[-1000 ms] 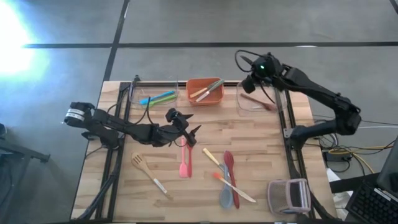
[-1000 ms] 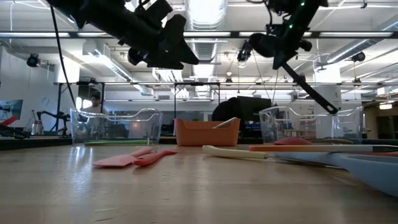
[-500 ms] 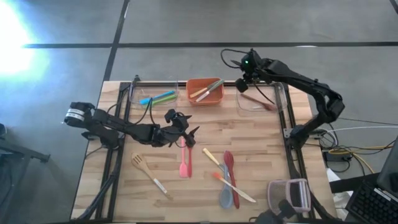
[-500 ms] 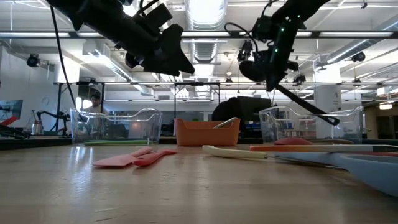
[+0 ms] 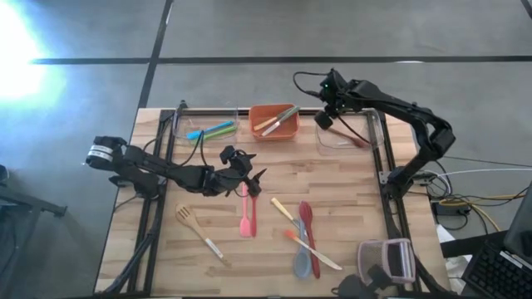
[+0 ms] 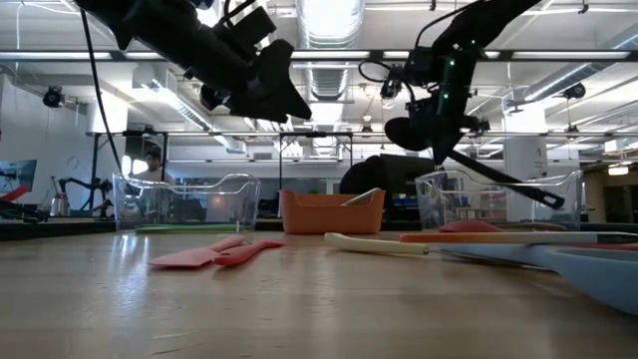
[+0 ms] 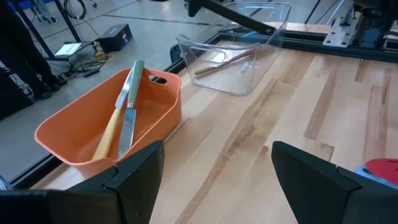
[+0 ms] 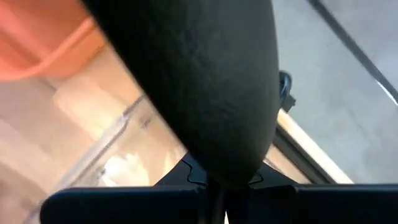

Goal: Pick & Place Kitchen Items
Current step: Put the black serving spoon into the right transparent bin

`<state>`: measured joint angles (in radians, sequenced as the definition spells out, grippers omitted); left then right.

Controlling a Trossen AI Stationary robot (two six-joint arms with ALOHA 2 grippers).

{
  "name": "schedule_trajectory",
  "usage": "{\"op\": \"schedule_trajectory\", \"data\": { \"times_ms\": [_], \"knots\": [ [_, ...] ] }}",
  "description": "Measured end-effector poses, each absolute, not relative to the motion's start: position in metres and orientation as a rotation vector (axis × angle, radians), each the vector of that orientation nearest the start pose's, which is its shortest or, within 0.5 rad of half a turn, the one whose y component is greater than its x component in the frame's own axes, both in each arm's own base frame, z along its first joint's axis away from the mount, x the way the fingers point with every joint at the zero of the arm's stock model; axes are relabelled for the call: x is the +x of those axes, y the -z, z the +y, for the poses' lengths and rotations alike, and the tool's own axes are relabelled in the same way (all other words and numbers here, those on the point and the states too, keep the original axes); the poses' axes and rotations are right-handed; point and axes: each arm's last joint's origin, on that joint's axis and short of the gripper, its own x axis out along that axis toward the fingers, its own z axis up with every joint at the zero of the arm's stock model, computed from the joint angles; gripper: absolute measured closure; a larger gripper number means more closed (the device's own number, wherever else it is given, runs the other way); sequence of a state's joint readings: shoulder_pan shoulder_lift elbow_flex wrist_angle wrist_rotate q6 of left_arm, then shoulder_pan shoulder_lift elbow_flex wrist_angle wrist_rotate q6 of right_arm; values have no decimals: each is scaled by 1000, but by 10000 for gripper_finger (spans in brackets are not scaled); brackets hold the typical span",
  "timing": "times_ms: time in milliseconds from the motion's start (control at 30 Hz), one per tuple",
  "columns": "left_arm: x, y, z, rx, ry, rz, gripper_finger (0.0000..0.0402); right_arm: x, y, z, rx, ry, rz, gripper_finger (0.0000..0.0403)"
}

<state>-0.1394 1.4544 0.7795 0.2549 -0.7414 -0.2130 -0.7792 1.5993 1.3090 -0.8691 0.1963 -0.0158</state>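
Note:
My right gripper [image 5: 327, 112] hangs over the left end of the clear bin [image 5: 345, 133] at the table's far right, shut on a black spoon [image 6: 469, 170]. The spoon's bowl [image 8: 199, 81] fills the right wrist view. A brownish utensil [image 5: 347, 139] lies in that bin. My left gripper [image 5: 253, 178] hovers open above mid-table, nothing between its fingers. Below and beside it lie two pink spatulas [image 5: 248, 218], a red spoon [image 5: 306, 218], a grey spoon [image 5: 301, 259], a wooden fork [image 5: 198, 228] and two pale-handled utensils [image 5: 283, 209]. My right gripper pinches the black spoon between its two fingers at the narrow end of the bowl [image 8: 217, 177]. The fingers slant steeply down from above. The spoon is lifted clear; its handle [image 6: 508, 184] slants down toward the bin, free end lowest.
An orange bin [image 5: 274, 131] with two utensils stands at the far middle. A clear bin [image 5: 204, 129] with a blue and a green utensil stands at the far left. A clear container [image 5: 386, 262] sits at the near right corner. Black rails run along both table sides.
My right gripper has gone toward the table's left edge and down over the far-right clear bin, tipping more steeply downward, still shut on the black spoon. The spoon's handle now lies flatter and lower than before.

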Motion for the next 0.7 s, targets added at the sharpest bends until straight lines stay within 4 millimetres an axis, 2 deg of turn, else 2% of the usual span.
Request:
{"op": "schedule_trajectory", "data": {
  "times_ms": [400,700],
  "knots": [
    [299,-223,-22,-21,-630,324,104,220,-256,-224,343,804,1208,392],
    [299,-223,-22,-21,-630,323,104,220,-236,-222,362,766,1186,392]
  ]
}}
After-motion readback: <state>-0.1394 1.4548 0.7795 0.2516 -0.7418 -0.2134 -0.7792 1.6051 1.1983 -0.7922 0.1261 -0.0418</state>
